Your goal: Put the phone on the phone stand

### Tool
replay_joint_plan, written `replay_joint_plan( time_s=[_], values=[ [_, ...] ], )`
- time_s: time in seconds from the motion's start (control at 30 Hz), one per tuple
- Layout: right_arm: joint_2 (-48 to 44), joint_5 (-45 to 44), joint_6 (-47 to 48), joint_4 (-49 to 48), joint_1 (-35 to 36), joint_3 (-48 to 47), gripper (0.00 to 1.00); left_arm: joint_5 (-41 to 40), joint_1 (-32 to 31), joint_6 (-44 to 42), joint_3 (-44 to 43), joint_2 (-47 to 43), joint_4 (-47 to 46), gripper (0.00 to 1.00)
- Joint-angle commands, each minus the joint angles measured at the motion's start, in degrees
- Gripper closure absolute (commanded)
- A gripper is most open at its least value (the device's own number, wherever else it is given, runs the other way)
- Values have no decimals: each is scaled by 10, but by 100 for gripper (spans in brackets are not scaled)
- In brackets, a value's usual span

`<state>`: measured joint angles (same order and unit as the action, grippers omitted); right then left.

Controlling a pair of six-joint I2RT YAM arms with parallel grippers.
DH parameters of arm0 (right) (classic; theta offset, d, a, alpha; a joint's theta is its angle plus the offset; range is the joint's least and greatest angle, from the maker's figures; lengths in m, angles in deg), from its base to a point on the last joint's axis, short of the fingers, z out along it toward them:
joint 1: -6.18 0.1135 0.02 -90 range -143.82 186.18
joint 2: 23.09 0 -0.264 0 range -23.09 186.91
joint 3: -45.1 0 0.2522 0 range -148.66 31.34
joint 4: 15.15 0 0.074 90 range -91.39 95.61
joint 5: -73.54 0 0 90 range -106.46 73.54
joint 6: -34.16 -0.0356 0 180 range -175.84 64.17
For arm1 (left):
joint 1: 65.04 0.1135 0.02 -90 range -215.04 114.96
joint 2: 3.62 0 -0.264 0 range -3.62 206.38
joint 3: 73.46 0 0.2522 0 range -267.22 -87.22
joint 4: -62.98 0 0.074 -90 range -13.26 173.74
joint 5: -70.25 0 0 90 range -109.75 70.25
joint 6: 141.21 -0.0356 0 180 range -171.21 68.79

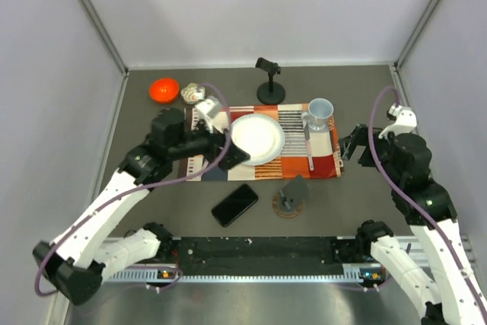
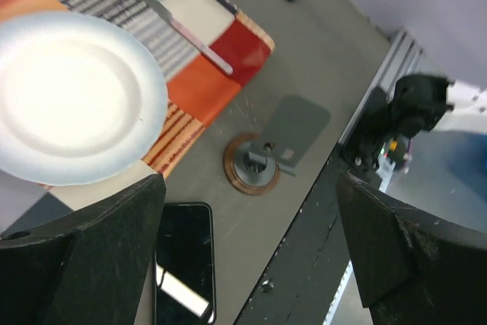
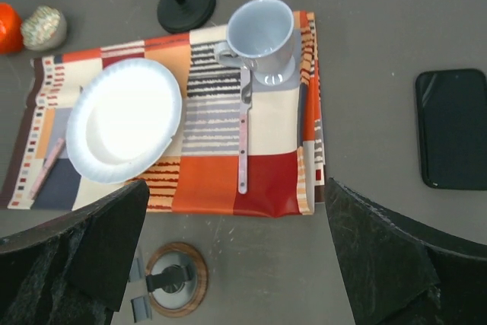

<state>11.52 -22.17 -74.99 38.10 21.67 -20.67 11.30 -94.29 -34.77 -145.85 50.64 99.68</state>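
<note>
Top external view: phone (image 1: 234, 204) lay flat on the table, just left of the phone stand (image 1: 291, 198), long axis diagonal, near-left to far-right. My left gripper (image 1: 232, 150) hovered by the plate (image 1: 275, 129) w/ fingers spread wide, nothing held. The phone sat on its near side, so the left arm looked closer. Right gripper (image 1: 352, 146) was likewise wide apart and empty (its wrist cam showed a second black phone-like slab (image 3: 451, 127) right of the placemat (image 3: 270, 188)).

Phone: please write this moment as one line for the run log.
phone lying flat beside phone stand, not touching | left hand open, empty | right hand open, empty | phone not yet grasped
</note>
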Motion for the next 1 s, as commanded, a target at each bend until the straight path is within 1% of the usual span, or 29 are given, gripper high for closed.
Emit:
replay_joint_plan(
  time_s=[0.0, 0.03, 0.1, 0.13, 0.2, 0.23, 0.3, 0.33, 0.4, 0.43, 0.63, 0.83, 0.97],
  values=[
    [-73, -19, 2, -20, -5, -20, 1, -116, -112, -51, 2, 48, -18, 2],
    [-87, -31, 3, -21, -5, -21, 1, -134, -157, -66, -7, 87, -16, 2],
    [-122, -39, 8, -25, -5, -23, 1, -179, -200, -80, -20, 132, -13, 2],
    [-132, -44, 9, -27, -5, -23, 1, -193, -237, -91, -38, 179, -12, 2],
    [-160, -50, 14, -27, -5, -18, 1, -207, -270, -104, -60, 226, -3, 2],
    [-167, -54, 17, -29, -5, -16, 1, -209, -300, -124, -90, 275, 4, 2],
    [-178, -61, 25, -30, -4, -13, 1, -211, -324, -148, -118, 319, 26, 2],
    [-183, -67, 28, -29, -5, -12, 1, -211, -342, -175, -140, 356, 32, 2],
    [-185, -69, 35, -30, -5, -13, 1, -204, -350, -190, -162, 387, 54, 2],
    [-185, -69, 39, -29, -5, -13, 1, -195, -351, -191, -187, 409, 68, 2],
    [-202, -70, 39, -30, -5, 2, 1, -209, -355, -181, -228, 456, 65, 2],
    [-194, -76, 47, -35, -4, 14, 1, -252, -362, -179, -235, 471, 72, 2],
    [-191, -78, 51, -40, -5, 17, 1, -258, -362, -191, -233, 465, 76, 1]
  ],
)
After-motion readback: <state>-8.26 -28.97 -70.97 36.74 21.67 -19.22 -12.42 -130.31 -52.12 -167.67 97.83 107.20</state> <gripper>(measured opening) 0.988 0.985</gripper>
